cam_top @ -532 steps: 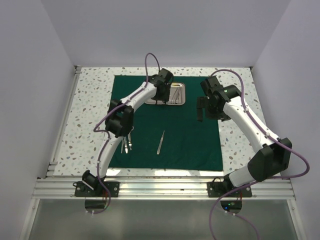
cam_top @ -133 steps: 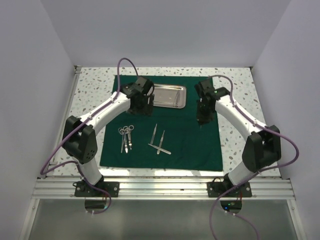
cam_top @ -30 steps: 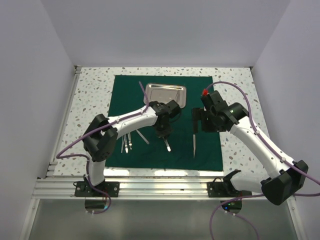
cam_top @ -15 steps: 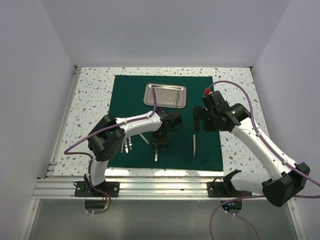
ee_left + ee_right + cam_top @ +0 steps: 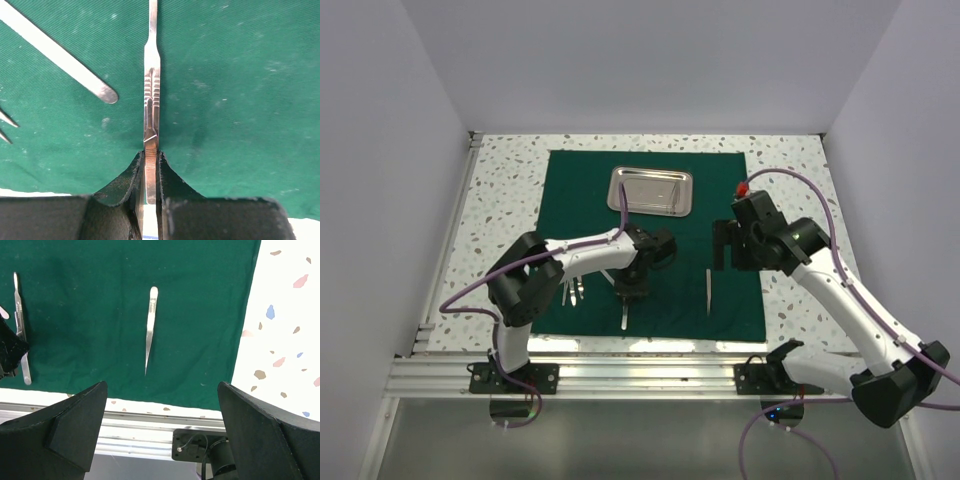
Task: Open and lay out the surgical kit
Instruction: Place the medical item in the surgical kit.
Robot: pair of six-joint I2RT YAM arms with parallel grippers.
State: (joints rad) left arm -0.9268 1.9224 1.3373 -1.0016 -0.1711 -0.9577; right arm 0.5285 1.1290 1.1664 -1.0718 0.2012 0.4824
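Green cloth (image 5: 570, 180) lies spread flat on the counter (image 5: 500, 200), with a steel tray (image 5: 651, 190) at its far edge and tools laid out nearer the front.
Left jaws pinch a slim steel handle (image 5: 151, 85) tightly, down at the cloth, seemingly to line it up alongside the tweezers (image 5: 150, 322); right jaws hang wide and empty above those.

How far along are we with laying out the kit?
Done: the green cloth is spread flat, the steel tray is mostly empty, and tweezers lie on the cloth. In hand: the left gripper is shut on a slim steel handle at the cloth. Left: releasing it; the right gripper is open, holding nothing.
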